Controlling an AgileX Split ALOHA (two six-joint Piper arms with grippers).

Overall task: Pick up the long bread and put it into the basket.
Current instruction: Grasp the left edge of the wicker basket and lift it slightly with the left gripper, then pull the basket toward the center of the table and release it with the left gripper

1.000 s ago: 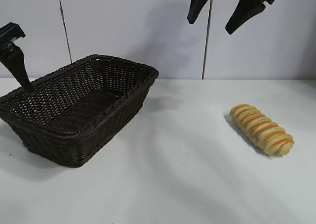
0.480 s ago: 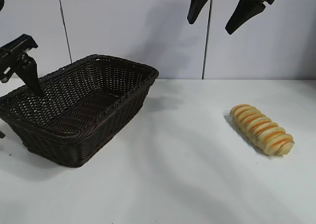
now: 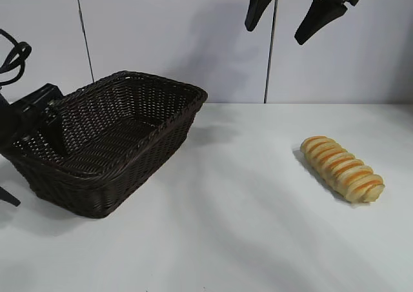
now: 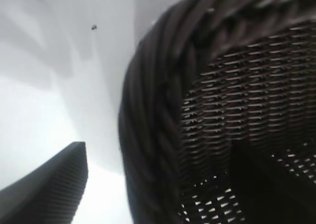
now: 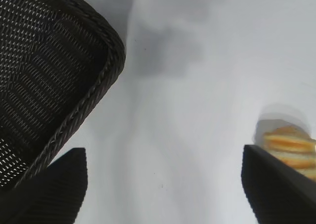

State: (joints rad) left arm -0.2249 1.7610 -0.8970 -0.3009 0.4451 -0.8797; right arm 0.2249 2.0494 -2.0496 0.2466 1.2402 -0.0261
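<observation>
Exterior view: long bread (image 3: 342, 169) lies on counter (image 3: 245, 227), right side, well apart from basket (image 3: 103, 140) at left. Right hand (image 3: 290, 11) high above, fingers spread, nothing held. Left hand (image 3: 29, 131) at basket's near-left rim, lower than half a second ago; one finger inside, one outside, so open.

Left wrist view: braided rim close, finger (image 4: 47, 187) outside it.

Right wrist view: bread end visible beside finger (image 5: 276, 189).

Bread likely light, soft, squashable; best gripped gently across middle.
</observation>
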